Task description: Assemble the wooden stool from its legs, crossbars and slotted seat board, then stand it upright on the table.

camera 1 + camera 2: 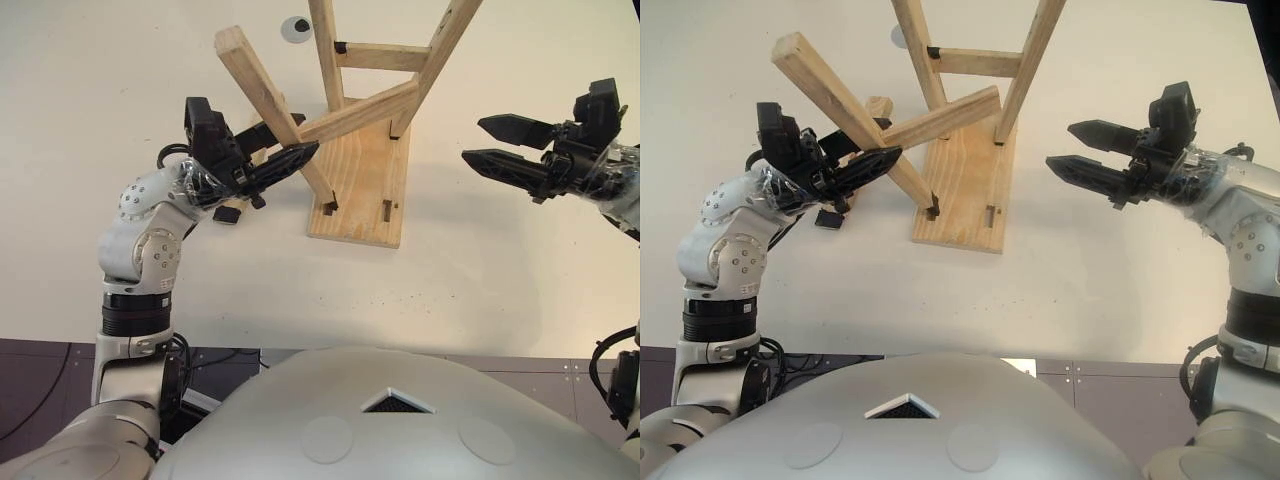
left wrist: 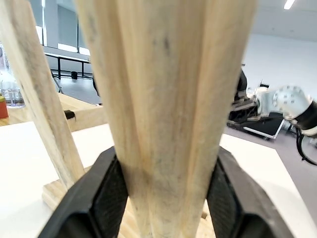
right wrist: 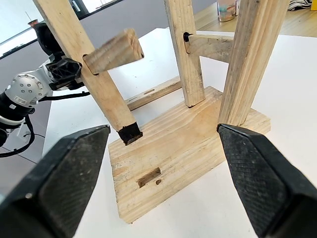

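The slotted seat board lies flat on the white table. Two legs stand in its far slots, joined by a crossbar. A third leg leans to the left with its foot at the near left slot. A second crossbar runs from it toward the right upright leg. My left gripper is shut on this leaning leg. My right gripper hangs open to the right of the board, holding nothing. The near right slot is empty.
A loose wooden piece lies on the table behind the left gripper. The piece's black end shows under that gripper, and a grey round disc lies at the far edge. The table spreads bare in front of the board.
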### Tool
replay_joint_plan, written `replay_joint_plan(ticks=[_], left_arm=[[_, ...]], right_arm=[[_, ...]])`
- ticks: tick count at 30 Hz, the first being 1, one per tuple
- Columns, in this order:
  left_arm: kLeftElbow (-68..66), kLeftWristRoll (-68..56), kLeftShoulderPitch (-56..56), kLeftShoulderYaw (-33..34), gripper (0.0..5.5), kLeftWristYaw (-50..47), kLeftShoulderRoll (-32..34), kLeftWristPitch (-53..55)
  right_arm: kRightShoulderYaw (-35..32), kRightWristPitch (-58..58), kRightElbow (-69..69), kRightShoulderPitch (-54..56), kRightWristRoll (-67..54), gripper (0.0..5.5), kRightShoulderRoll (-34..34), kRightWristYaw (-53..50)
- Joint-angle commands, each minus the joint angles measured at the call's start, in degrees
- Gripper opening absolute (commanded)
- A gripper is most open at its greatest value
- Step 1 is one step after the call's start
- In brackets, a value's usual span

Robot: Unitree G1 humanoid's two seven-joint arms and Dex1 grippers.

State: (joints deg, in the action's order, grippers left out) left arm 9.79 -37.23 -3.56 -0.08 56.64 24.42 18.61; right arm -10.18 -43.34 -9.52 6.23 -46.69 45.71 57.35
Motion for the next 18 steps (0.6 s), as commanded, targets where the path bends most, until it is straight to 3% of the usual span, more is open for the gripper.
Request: replay_joint_plan(ticks=[1,7,18], left_arm=[[-2.4,4.3,1.2,-1.6,2.05,2.5,1.1,-4.2],[-6.0,9.0,0.8,-4.7,2.05,7.5,4.3,-9.1],[-10.3,7.3,-6.7,-6.6,2.02,16.0,11.0,-3.9]], right_arm=[[0.8,0.3,0.6,0.7,1.4,3.98,-0.1,0.8],[1.4,0.7,0.9,0.8,2.4,3.98,-0.8,1.3],[2.1,3.1,0.4,-1.3,4.4,3.98,-2.8,0.9]])
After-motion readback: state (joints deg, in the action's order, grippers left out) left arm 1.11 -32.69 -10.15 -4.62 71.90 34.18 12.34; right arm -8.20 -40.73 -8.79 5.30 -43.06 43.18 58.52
